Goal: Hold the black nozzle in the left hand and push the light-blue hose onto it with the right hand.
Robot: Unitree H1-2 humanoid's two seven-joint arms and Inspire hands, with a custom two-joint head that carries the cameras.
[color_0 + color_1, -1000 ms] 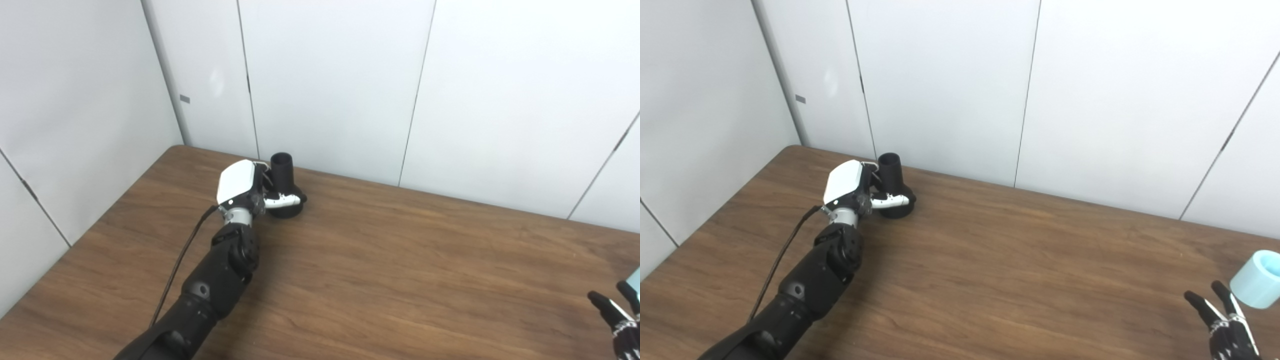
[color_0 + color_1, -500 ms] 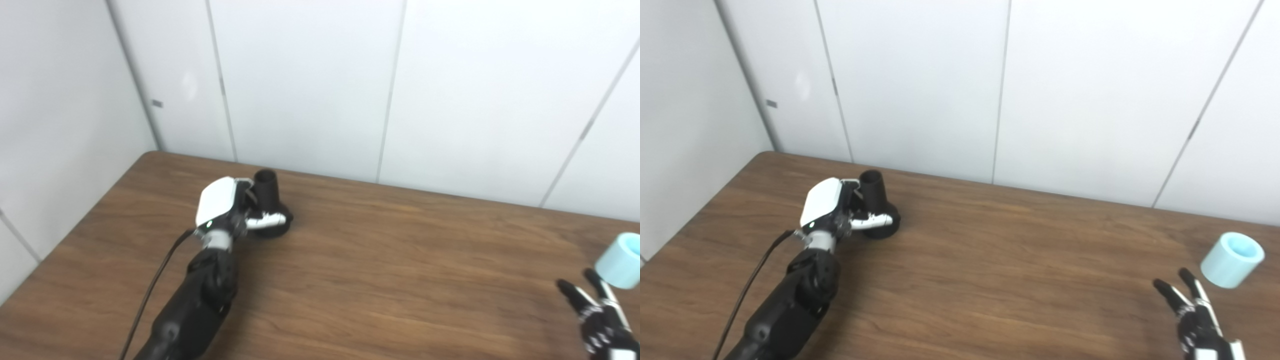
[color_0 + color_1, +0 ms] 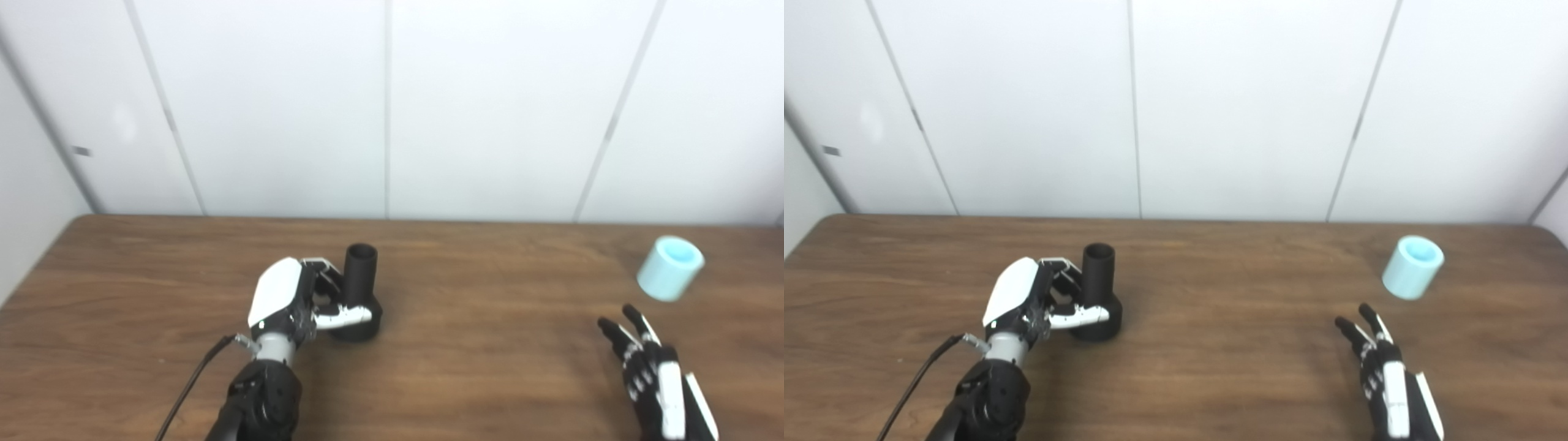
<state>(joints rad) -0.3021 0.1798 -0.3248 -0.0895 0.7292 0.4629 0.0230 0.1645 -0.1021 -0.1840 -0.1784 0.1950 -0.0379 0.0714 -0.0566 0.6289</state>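
Left eye view: wooden table (image 3: 465, 367) backed by white wall panels (image 3: 392, 104). Left hand (image 3: 288, 303) is wrapped around the upright black nozzle (image 3: 359, 288). Right hand (image 3: 652, 380) has fingers spread, empty, and the light-blue hose (image 3: 669, 268) lies just beyond it, apart, with bare tabletop between them.

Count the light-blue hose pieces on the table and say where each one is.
1. The light-blue hose lies at the far right of the table, beyond the open right hand, untouched. No others show in either view.
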